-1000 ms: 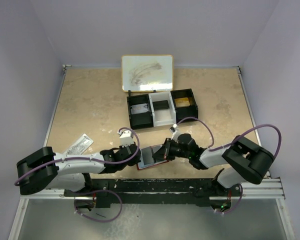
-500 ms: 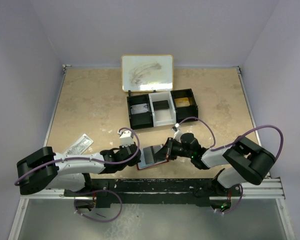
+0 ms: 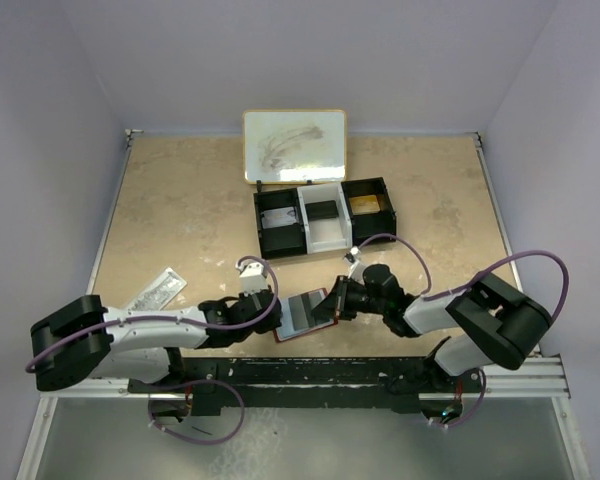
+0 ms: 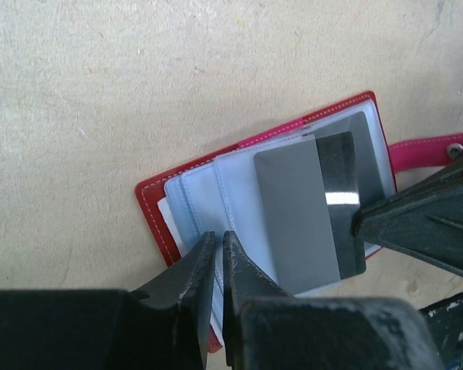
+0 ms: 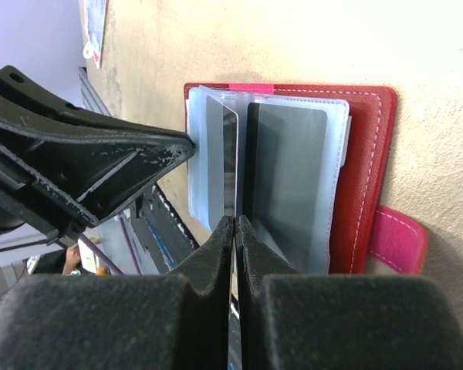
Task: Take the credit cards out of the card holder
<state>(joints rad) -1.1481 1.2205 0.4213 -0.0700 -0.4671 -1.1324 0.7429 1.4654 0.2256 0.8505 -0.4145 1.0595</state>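
Card holder point(image 4: 150, 212) lies open; left jaws slightly open at its sleeve point(image 4: 201, 196), right jaws clamp grey card point(image 4: 293, 216).

The card holder point(image 4: 149, 212) looked like red faux leather, faintly sheened, with pale stitching. Its sleeves point(image 4: 204, 193) were soft clear plastic, slightly milky. The cards I could see were matt grey plastic, the dark strip point(image 4: 338, 173) glossy. The left end effector point(image 4: 218, 240) and right end effector point(image 5: 234, 223) had hard black plastic fingers, matt and scuffed. The bench point(image 4: 139, 77) was matt, mottled beige, stone-like.
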